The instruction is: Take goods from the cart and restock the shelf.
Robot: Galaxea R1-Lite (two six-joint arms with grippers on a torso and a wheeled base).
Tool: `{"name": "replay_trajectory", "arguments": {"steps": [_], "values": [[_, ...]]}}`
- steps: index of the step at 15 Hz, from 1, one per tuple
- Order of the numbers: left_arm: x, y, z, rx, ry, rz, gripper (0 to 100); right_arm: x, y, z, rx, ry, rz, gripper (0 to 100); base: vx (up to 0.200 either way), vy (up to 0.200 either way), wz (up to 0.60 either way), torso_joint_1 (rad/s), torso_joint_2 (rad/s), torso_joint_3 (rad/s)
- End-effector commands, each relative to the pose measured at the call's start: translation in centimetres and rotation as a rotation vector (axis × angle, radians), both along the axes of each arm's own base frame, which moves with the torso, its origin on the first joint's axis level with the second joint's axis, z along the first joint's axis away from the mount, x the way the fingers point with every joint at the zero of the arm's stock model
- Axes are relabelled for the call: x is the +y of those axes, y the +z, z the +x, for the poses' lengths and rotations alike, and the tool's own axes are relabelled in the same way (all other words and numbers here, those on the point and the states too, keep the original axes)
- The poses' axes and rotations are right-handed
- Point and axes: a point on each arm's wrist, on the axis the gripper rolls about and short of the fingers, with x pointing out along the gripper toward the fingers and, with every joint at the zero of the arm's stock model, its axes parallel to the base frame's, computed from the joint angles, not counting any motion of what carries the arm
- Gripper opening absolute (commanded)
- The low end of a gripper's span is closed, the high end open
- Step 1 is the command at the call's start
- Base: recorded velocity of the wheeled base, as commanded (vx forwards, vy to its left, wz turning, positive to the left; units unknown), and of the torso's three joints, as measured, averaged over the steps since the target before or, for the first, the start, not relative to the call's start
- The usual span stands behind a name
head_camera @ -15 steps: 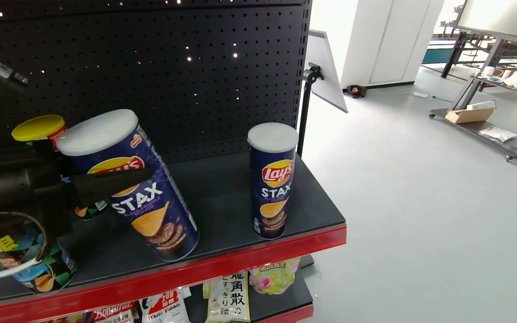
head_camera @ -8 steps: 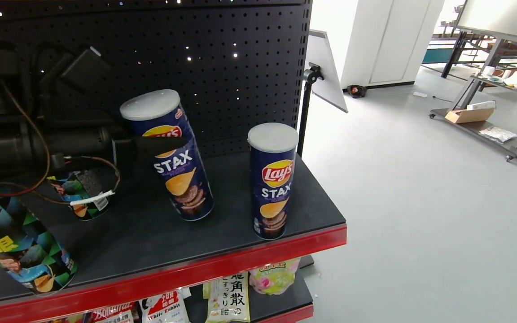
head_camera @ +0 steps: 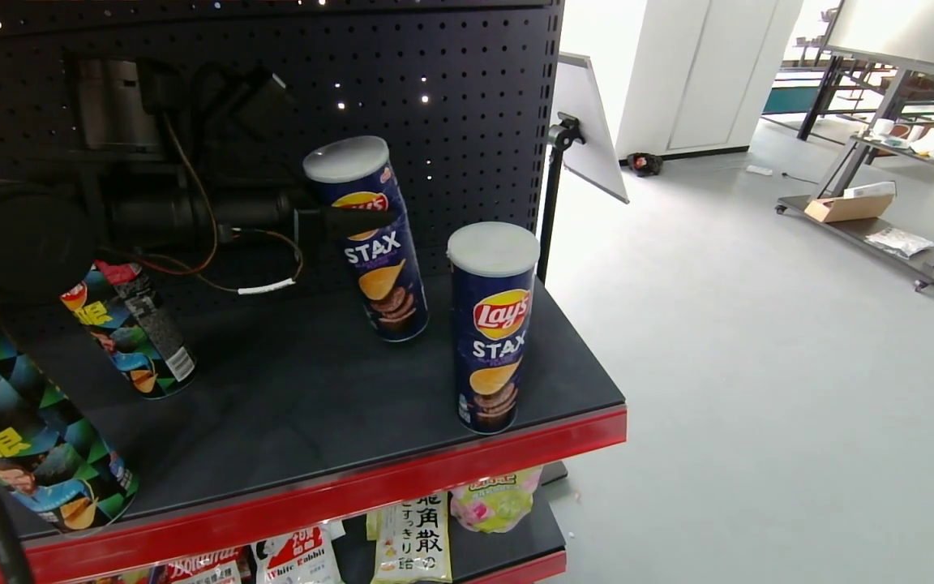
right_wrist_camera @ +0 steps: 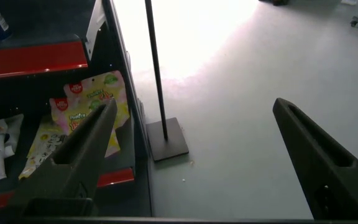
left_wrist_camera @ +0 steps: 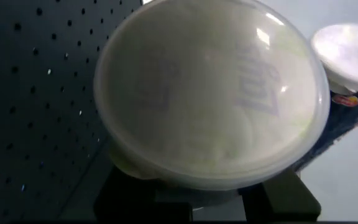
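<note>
My left gripper [head_camera: 356,221] is shut on a blue chips can [head_camera: 382,276] with a white lid, gripping it near the top. The can leans slightly at the back of the black shelf [head_camera: 313,405], close to the pegboard. Whether its base touches the shelf I cannot tell. In the left wrist view the held can's lid [left_wrist_camera: 210,106] sits just above the gripper [left_wrist_camera: 207,202]. A second blue can [head_camera: 491,324] stands upright at the front right, its lid [left_wrist_camera: 350,56] beside the held one. My right gripper [right_wrist_camera: 197,162] hangs open above the floor beside the shelf, holding nothing.
Two dark patterned cans [head_camera: 130,328] [head_camera: 29,438] stand on the shelf's left side. Snack bags [head_camera: 410,535] [right_wrist_camera: 95,106] fill the lower shelf. A slim stand pole [right_wrist_camera: 157,68] with a white board [head_camera: 589,130] rises by the shelf's right end. Open grey floor lies to the right.
My left gripper has carried the blue can from the shelf's front left toward the back right, near the pegboard, and it now leans less. The other cans stayed put.
</note>
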Motion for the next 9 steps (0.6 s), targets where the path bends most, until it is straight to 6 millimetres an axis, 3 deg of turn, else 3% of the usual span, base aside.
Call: {"name": "replay_trajectory", "arguments": {"steps": [1, 9], "values": [[-0.7, -1.4, 2.2, 0.027, -0.027, 0.003, 0, 0.0, 0.0, 0.0, 0.001, 0.001, -0.001, 100, 0.0, 0.0, 0.0, 0.0, 0.0, 0.0], [-3.8, -2.3, 4.9, -0.042, -0.148, 0.022, 0, 0.0, 0.0, 0.0, 0.001, -0.001, -0.001, 100, 0.0, 0.0, 0.0, 0.0, 0.0, 0.0]]}}
